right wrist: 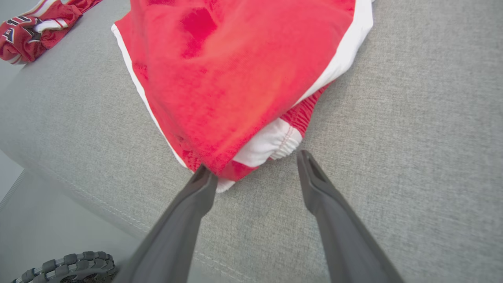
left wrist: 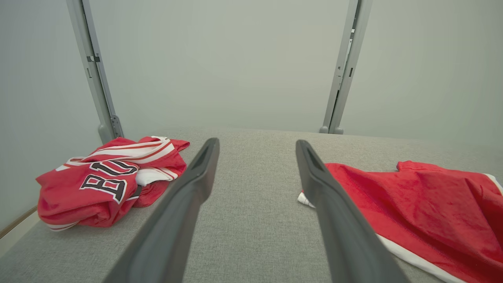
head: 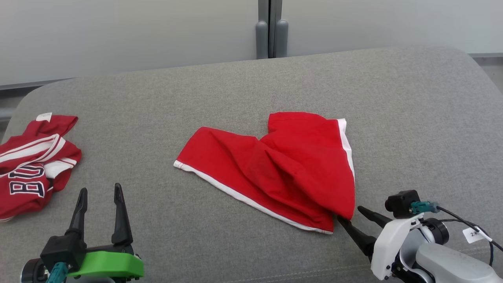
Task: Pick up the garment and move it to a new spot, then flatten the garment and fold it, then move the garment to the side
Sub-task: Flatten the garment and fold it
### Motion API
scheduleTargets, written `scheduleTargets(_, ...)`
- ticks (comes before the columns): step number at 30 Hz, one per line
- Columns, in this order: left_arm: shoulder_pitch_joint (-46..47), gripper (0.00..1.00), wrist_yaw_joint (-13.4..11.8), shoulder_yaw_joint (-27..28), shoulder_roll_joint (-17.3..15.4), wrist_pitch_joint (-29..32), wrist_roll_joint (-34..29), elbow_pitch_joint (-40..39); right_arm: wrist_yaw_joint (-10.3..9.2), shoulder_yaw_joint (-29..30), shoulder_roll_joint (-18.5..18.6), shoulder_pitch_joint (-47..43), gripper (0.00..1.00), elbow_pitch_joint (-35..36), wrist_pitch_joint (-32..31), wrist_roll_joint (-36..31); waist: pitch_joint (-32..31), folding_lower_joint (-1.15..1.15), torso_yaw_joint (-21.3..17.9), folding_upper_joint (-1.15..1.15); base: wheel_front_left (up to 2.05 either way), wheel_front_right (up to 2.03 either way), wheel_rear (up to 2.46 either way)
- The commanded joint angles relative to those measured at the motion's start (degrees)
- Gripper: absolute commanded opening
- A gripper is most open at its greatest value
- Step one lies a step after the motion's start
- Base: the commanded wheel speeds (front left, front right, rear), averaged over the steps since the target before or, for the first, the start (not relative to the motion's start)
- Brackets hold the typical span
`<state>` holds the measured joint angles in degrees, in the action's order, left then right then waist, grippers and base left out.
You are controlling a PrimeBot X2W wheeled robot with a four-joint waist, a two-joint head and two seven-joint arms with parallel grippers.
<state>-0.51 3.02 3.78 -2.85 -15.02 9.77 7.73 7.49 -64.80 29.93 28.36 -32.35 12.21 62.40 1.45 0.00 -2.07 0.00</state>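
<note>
Right jaws spread beside red shorts (head: 275, 165), left jaws spread; shorts lie lengthwise left-to-right.

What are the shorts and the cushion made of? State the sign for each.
Shorts: probably a smooth synthetic knit, going by the slight sheen, soft rumpled folds and gathered white waistband.
Cushion: grey woven upholstery with a matte finish; the weave and a stitched seam are visible.

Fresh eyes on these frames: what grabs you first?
The red shorts with white trim, lying rumpled in the middle of the grey cushion. Next, the right claw, open with its tips at the shorts' near right corner. A crumpled red jersey sits at the far left edge, ahead and left of the open left claw.
</note>
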Motion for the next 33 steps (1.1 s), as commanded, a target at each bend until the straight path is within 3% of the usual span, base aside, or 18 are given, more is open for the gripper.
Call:
scheduleTargets(1, -0.5, 1.00, -0.2, 0.2, -0.1, -0.1, 0.0, -0.2, 0.00, 0.6, 0.3, -0.8, 1.00, 0.6, 0.5, -0.5, 0.0, 0.00, -0.1, 0.00, 0.00, 0.00, 0.00)
scheduleTargets(7, -0.4, 1.00, -0.3, -0.1, -0.1, -0.1, 0.2, -0.1, -0.01, 2.2, 0.5, -1.0, 1.00, 1.7, 0.7, -2.1, -0.3, 0.00, 0.3, 0.00, 0.00, 0.00, 0.00)
scheduleTargets(13, -0.7, 1.00, -0.1, 0.1, -0.1, -0.1, 0.2, 0.0, 0.00, 3.4, -2.3, 0.4, 1.00, -2.8, 0.2, -6.2, -0.7, 0.00, 1.2, 0.00, 0.00, 0.00, 0.00)
scheduleTargets(14, -0.7, 1.00, -0.1, 0.1, -0.1, -0.1, 0.1, 0.0, 0.00, 3.6, -2.8, 0.5, 0.82, -4.1, 0.2, -7.1, -0.7, 0.00, 1.3, 0.00, 0.00, 0.00, 0.00)
scheduleTargets(15, -0.7, 1.00, -0.2, 0.1, -0.1, -0.1, 0.1, -0.1, -0.01, 3.8, -3.5, 0.7, 0.38, -5.2, 0.1, -7.7, -0.7, 0.00, 1.5, 0.00, 0.00, 0.00, 0.00)
scheduleTargets(16, -0.8, 1.00, -0.1, 0.2, -0.1, -0.1, 0.0, -0.2, -0.01, 4.1, -4.1, 1.0, 0.00, -6.3, 0.3, -8.4, -0.7, 0.00, 1.6, 0.00, 0.00, 0.00, 0.00)
scheduleTargets(22, -0.8, 1.00, -0.2, 0.5, -0.1, -0.1, -0.1, -0.3, -0.01, 6.2, -6.6, 1.8, 0.00, -8.4, 1.7, -10.7, -0.6, 0.00, 1.8, 0.00, 0.00, 0.00, 0.00)
scheduleTargets(33, 0.1, 1.00, -0.5, 0.1, -0.1, -0.1, 0.4, -0.1, -0.01, 8.4, -4.5, 7.5, 0.00, -6.2, 0.4, -10.8, 0.2, 0.00, 1.9, 0.00, 0.00, 0.00, 0.00)
